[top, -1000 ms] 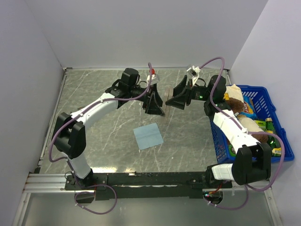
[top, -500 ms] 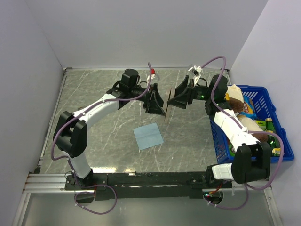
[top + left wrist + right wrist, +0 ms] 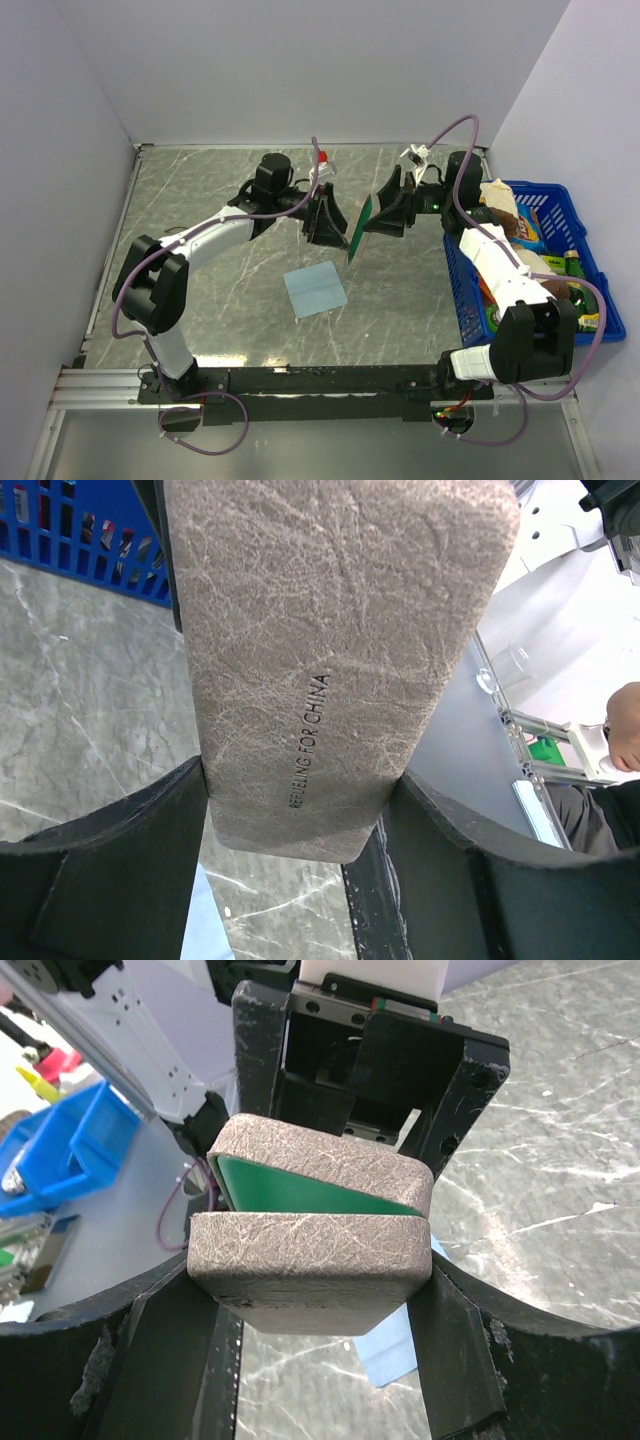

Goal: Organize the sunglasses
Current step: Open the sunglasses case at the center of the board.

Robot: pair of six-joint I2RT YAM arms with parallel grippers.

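Observation:
The grey-brown case (image 3: 356, 230) is held in the air between both arms above the table's middle. It is partly open and its green lining (image 3: 300, 1196) shows. My left gripper (image 3: 334, 222) is shut on one half of the case (image 3: 330, 660). My right gripper (image 3: 376, 214) is shut on the other half (image 3: 310, 1265). In the right wrist view the left gripper (image 3: 370, 1070) shows behind the case. The sunglasses are not in view; I cannot see inside the case.
A light blue cloth (image 3: 315, 290) lies flat on the marble table below the case and also shows in the right wrist view (image 3: 400, 1355). A blue basket (image 3: 462, 290) with bottles and packets stands at the right edge.
The case has opened: its green lining now faces the camera where only a brown edge showed. Both grippers have stayed on it, shifted slightly.

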